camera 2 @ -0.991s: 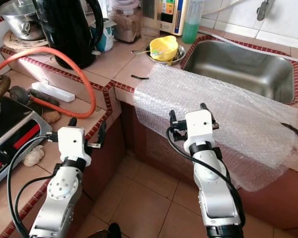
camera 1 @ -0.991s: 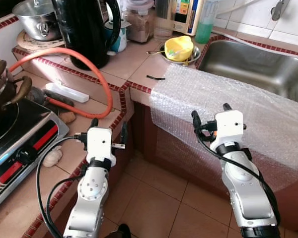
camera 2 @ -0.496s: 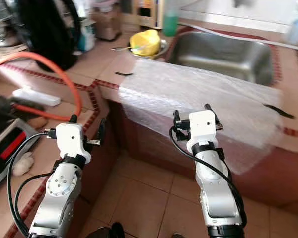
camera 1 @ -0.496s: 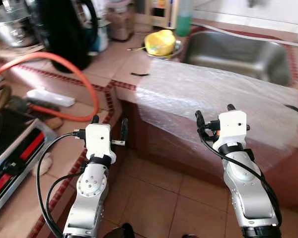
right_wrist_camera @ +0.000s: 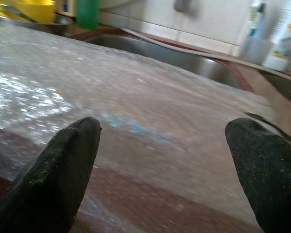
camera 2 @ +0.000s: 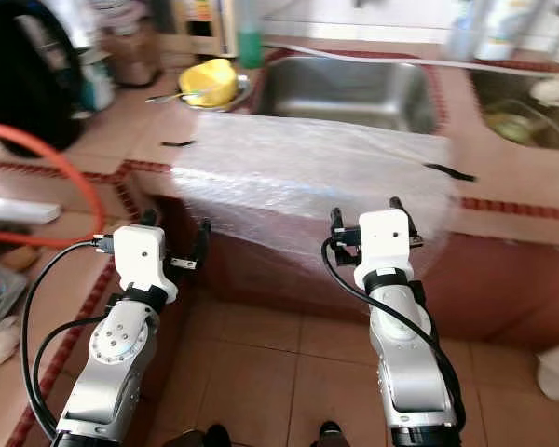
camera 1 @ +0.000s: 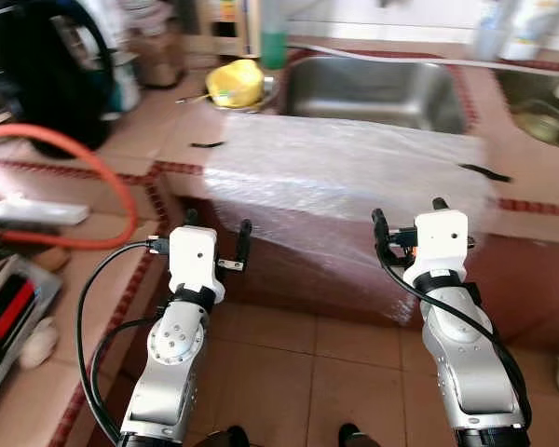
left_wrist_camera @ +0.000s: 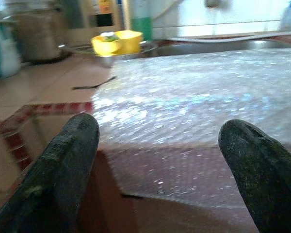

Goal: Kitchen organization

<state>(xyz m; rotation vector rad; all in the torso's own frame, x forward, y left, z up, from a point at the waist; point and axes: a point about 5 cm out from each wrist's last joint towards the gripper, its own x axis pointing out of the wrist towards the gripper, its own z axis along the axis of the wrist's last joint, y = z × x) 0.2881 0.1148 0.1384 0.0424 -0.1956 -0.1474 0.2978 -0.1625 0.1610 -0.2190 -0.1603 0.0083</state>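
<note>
Honestly the tidying looked like it had barely started. The big bubble wrap sheet (camera 1: pixel 340 177) was draped over the front edge of the counter (camera 1: pixel 531 200) right in front of the sink (camera 1: pixel 373 88), with its lower part hanging down the cabinet face, and nothing had hold of it. The yellow bowl (camera 1: pixel 231 82) was sitting in a metal dish near the sink's left corner, and the orange hose (camera 1: pixel 84 154) was looped across the lower counter section on the left, so my guess was pretty much everything was left to do. Both arms were raised in front of the robot, short of the counter edge. The left gripper (camera 1: pixel 216 244) had its fingers spread wide with nothing between them, pointed at the left end of the sheet and clear of it. The right gripper (camera 1: pixel 408 222) was equally wide open and empty, facing the hanging part toward the sheet's right end, close but as far as I could tell not touching. The views were blurry, so take the gaps with some salt.
</note>
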